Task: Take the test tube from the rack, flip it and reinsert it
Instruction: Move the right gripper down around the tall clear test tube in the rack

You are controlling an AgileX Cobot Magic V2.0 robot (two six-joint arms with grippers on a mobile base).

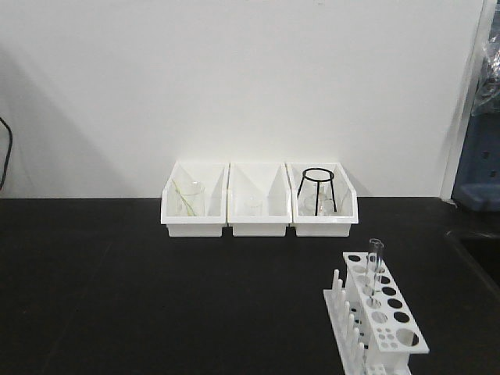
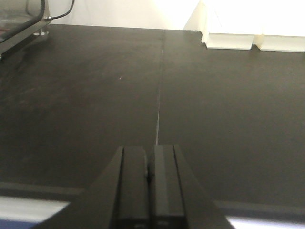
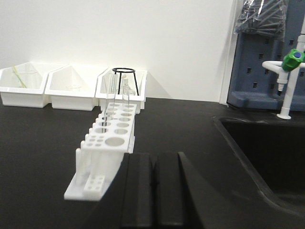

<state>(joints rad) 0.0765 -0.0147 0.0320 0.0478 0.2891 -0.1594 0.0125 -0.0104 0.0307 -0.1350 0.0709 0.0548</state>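
glass test tube (image 1: 375,262) upright in rack (image 1: 417,346) (white)

We see soft, even indoor light on the white wall (image 1: 234,78), with a grey shadow across its left side. The black surface (image 1: 117,297) reads dim and matte, with a faint sheen in the left wrist view. The test tube (image 1: 375,262) looks slightly blurred, perhaps from low resolution.

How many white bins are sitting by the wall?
3, side by side in a row against the wall: the left bin, the middle bin, and the right bin holding a black wire stand. None seems hidden.
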